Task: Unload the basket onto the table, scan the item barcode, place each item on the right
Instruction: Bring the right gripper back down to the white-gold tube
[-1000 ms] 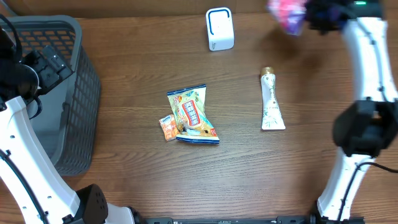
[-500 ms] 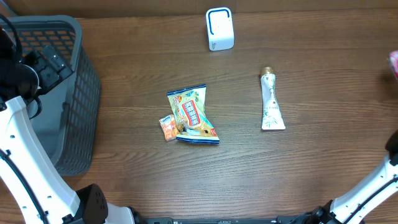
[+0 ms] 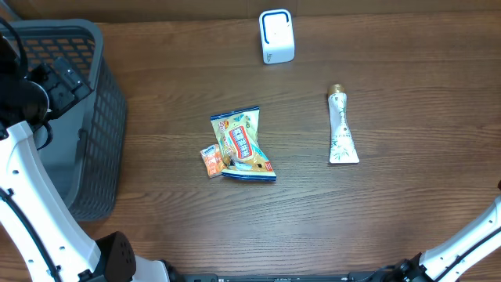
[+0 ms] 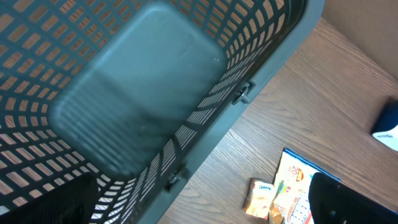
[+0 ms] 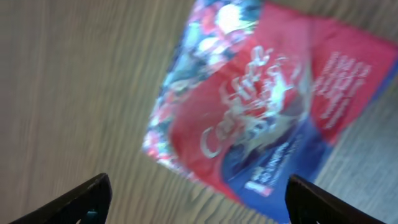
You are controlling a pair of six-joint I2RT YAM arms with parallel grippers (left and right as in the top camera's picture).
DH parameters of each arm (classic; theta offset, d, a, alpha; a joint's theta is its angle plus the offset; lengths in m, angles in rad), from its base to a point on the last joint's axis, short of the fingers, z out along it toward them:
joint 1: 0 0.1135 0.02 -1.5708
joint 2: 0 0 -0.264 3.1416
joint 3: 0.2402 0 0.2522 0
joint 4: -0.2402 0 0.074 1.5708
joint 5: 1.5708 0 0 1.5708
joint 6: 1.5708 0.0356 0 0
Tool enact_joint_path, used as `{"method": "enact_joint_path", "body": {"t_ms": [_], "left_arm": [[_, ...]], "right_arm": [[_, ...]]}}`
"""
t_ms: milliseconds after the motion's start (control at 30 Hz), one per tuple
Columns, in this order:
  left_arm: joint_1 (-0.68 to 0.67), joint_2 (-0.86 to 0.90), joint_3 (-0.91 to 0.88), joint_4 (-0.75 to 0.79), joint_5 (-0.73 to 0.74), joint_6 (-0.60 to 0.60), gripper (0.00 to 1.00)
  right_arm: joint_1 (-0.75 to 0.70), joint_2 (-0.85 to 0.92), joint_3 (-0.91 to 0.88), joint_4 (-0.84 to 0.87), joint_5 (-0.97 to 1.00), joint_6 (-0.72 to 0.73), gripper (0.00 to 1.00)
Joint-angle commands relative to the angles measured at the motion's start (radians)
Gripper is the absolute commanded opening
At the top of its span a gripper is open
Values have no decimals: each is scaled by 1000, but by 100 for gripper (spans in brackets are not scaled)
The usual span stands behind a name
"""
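In the right wrist view a red and blue glossy packet shows blurred over a wooden surface. It sits ahead of my right gripper, which is open, with its fingertips wide apart and clear of the packet. This gripper and the packet are outside the overhead view. The white and blue scanner stands at the table's far edge. My left gripper hangs open and empty over the grey basket.
A yellow snack bag with a small orange sachet beside it lies mid-table. A white tube lies to the right. The basket fills the left side. A white link of the right arm crosses the bottom right corner.
The right arm swung the packet away from the scanner area and off the overhead view's right edge. Its gripper has opened and the packet is no longer between the fingers. The left arm stayed still.
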Motion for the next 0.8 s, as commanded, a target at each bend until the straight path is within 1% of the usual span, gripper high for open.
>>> {"method": "enact_joint_path", "body": {"t_ms": [0,33,67,100,133,200,233,267,300,367,433,467,500,633,700,767], "left_arm": [[0,4,-5,2,-10,14,100],[0,4,-5,2,-10,14,100],[0,4,-5,2,-10,14,100],[0,4,-5,2,-10,14,100],[0,4,-5,2,-10,14,100],[0,4,-5,2,-10,14,100],[0,4,-5,2,-10,14,100],[0,4,-5,2,-10,14,100],[0,4,-5,2,-10,14,100],[0,4,-5,2,-10,14,100],[0,4,-5,2,-10,14,100],[0,4,-5,2,-10,14,100],[0,4,-5,2,-10,14,100],[0,4,-5,2,-10,14,100],[0,4,-5,2,-10,14,100],[0,4,-5,2,-10,14,100]], "right_arm": [[28,-64,114,-34,-285,-135,92],[51,-77,133,-61,-455,-223,92],[69,-85,134,-80,-547,-269,92],[111,-87,134,-139,-666,-352,92],[143,-86,132,-188,-695,-409,92],[230,-86,125,-287,-663,-533,91],[288,-86,124,-342,-624,-584,86],[356,-85,124,-384,-555,-600,79],[406,-85,122,-401,-497,-599,73],[528,-84,119,-418,-384,-581,68],[621,-84,112,-418,-303,-545,68],[707,-84,101,-413,-206,-512,69],[743,-84,95,-410,-158,-496,70],[877,-84,45,-399,42,-377,72],[923,-84,7,-398,98,-341,73],[955,-84,-42,-393,110,-328,74]]}}
